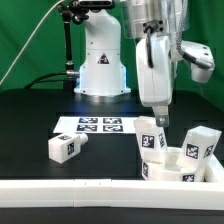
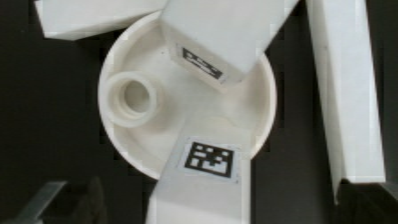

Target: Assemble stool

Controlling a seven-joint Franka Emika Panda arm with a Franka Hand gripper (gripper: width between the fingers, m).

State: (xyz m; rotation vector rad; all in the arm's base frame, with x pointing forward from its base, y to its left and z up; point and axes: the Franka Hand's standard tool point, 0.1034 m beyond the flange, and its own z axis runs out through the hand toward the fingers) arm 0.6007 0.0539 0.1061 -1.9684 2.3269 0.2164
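Observation:
The round white seat point(image 1: 176, 168) lies at the exterior view's right, against the rail. Two white block legs stand in it: one point(image 1: 152, 140) toward the exterior view's left, one point(image 1: 201, 145) toward its right. A third leg point(image 1: 65, 148) lies loose on the black table at the exterior view's left. My gripper point(image 1: 160, 120) hangs open just above the first standing leg. In the wrist view the seat point(image 2: 151, 120) fills the middle, and a tagged leg point(image 2: 205, 165) lies between my dark fingertips point(image 2: 43, 198). My gripper point(image 2: 199, 205) holds nothing.
The marker board point(image 1: 100, 125) lies flat in front of the robot base. The long white L-shaped rail point(image 1: 90, 190) runs along the table's front edge and shows beside the seat in the wrist view point(image 2: 338, 90).

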